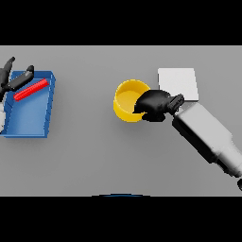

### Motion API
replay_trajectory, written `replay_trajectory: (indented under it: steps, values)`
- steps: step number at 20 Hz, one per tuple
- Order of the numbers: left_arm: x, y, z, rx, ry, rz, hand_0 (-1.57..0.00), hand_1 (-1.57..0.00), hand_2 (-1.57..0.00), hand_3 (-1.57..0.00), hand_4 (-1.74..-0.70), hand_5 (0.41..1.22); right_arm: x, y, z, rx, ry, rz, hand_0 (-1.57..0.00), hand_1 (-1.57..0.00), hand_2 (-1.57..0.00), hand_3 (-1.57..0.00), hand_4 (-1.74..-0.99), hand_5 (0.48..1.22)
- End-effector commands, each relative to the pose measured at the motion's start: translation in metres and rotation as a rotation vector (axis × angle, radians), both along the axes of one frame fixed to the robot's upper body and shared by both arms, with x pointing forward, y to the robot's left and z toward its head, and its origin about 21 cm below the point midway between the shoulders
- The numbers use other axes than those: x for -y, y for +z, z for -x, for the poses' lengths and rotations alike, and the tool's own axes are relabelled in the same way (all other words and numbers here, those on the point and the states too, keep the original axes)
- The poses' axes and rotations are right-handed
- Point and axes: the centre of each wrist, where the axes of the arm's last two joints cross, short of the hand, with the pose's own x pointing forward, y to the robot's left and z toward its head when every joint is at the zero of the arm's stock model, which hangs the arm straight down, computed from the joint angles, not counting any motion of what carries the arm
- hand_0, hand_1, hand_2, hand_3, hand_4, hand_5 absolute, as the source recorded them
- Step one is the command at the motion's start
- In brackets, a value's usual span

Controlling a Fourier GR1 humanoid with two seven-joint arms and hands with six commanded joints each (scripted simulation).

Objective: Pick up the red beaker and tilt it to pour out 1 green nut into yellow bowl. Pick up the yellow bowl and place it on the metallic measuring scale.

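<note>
Yellow bowl (127, 100) sat clamped at its rim in the curled right hand (153, 105), just short of the metallic measuring scale (178, 83) beyond it, so placing remained.

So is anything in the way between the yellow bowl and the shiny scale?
No. The right hand grips the yellow bowl, and the metallic scale lies just beyond that hand, with only bare table around them.

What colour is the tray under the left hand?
Blue tray, seen in the head view, beneath the left hand.
</note>
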Motion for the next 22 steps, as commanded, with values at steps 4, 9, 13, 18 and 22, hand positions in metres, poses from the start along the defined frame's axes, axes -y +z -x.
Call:
replay_trajectory:
  steps: [4,9,13,18,22]
  values:
    - [-0.002,0.004,-0.002,0.003,-0.003,0.029,0.00,0.00,0.00,0.00,-0.78,0.702,0.003,0.022,0.000,0.056,-0.052,0.016,-1.56,-1.56,-1.43,-1.22,-1.737,1.219]
    - [-0.001,0.006,-0.002,0.007,-0.004,0.042,0.00,0.00,0.00,0.00,-0.80,0.704,0.000,0.033,0.016,0.073,-0.087,0.004,-1.52,-1.57,-1.52,-1.18,-1.740,1.219]
    - [0.000,0.005,0.000,0.002,0.017,0.058,0.00,0.00,0.00,0.00,-0.83,0.723,0.024,0.049,0.002,0.159,-0.181,0.005,-1.55,-1.57,-1.50,-1.17,-1.741,1.220]
    - [-0.002,0.008,0.003,-0.002,0.030,0.060,0.00,0.00,0.00,0.00,-0.84,0.739,0.055,0.051,-0.021,0.227,-0.282,-0.013,-1.56,-1.57,-1.54,-1.15,-1.741,1.221]
    - [-0.001,0.010,0.007,-0.024,0.035,0.068,0.00,0.00,0.00,0.00,-0.85,0.760,0.075,0.049,-0.036,0.246,-0.354,-0.016,-1.57,-1.57,-1.55,-1.15,-1.741,1.221]
